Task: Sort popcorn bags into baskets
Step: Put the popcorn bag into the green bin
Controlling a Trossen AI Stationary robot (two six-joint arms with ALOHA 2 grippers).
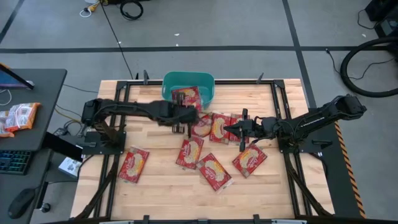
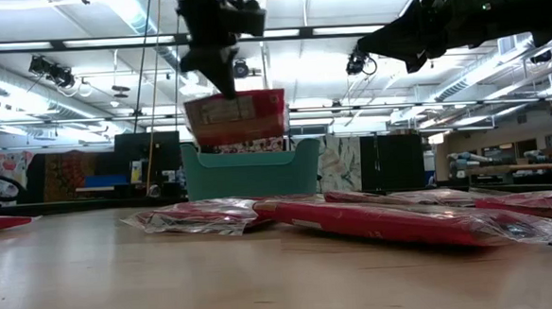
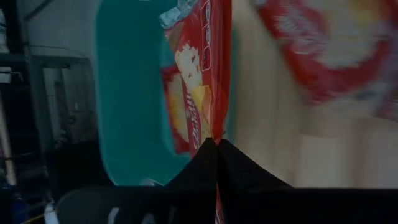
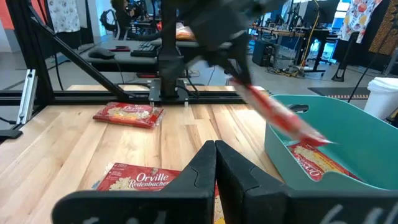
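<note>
My left gripper (image 3: 216,140) is shut on a red popcorn bag (image 1: 186,98) and holds it over the teal basket (image 1: 206,84) at the table's far edge. In the right wrist view a second red bag (image 4: 317,163) lies flat inside the basket. Several more red bags lie flat on the table, among them a middle one (image 1: 189,151) and one at the left (image 1: 134,163). My right gripper (image 4: 216,148) is shut and hovers above the bags right of centre (image 1: 219,127), touching nothing. My left gripper pinches the popcorn bag between its two fingers at one edge (image 3: 214,132). The fingers come from above (image 2: 223,80). The bag (image 2: 236,117) hangs below them, tilted and lifted clear, just over the basket's rim (image 2: 249,148).
A paler orange-and-white packet (image 1: 18,117) lies on the dark side desk left of the table, beside a keyboard. Black frame rails (image 1: 281,112) run along the table's left, right and far sides. Bare wood (image 1: 168,196) shows along the near edge.
</note>
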